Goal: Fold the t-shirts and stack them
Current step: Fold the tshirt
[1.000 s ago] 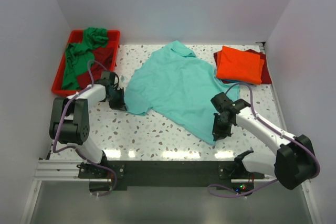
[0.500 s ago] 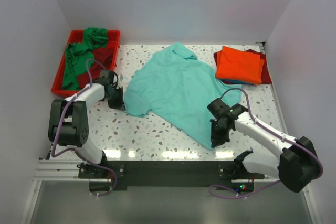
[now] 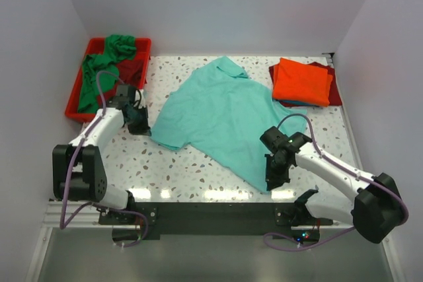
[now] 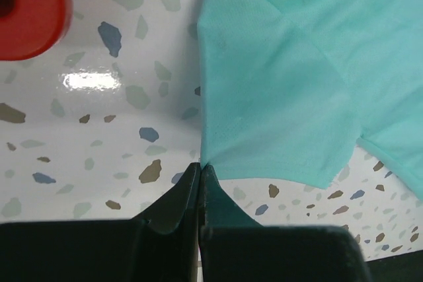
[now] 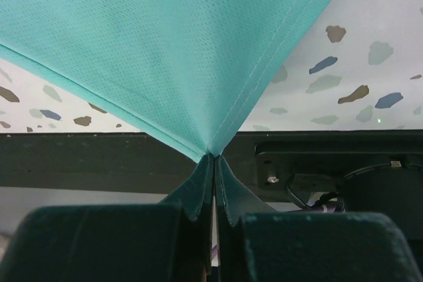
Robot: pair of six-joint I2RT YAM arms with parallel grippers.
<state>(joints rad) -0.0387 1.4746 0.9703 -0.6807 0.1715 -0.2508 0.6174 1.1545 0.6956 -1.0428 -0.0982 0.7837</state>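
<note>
A light teal t-shirt (image 3: 225,113) lies spread across the middle of the speckled table. My left gripper (image 3: 147,129) is shut on its left sleeve corner (image 4: 203,156), low over the table. My right gripper (image 3: 269,186) is shut on the near hem corner (image 5: 213,152), pulled taut just above the table's front edge. A folded orange t-shirt (image 3: 301,80) lies on top of a dark red t-shirt (image 3: 334,90) at the back right. A green t-shirt (image 3: 99,70) and a dark red t-shirt (image 3: 129,74) lie crumpled in the red tray (image 3: 74,100).
The red tray stands at the back left, its rounded corner (image 4: 33,11) close to my left gripper. White walls close in the left, back and right. A black rail (image 3: 198,219) with the arm bases runs along the near edge.
The right gripper has dragged the teal t-shirt toward the near edge. The left arm swung further left and the right gripper came nearer the front edge.
</note>
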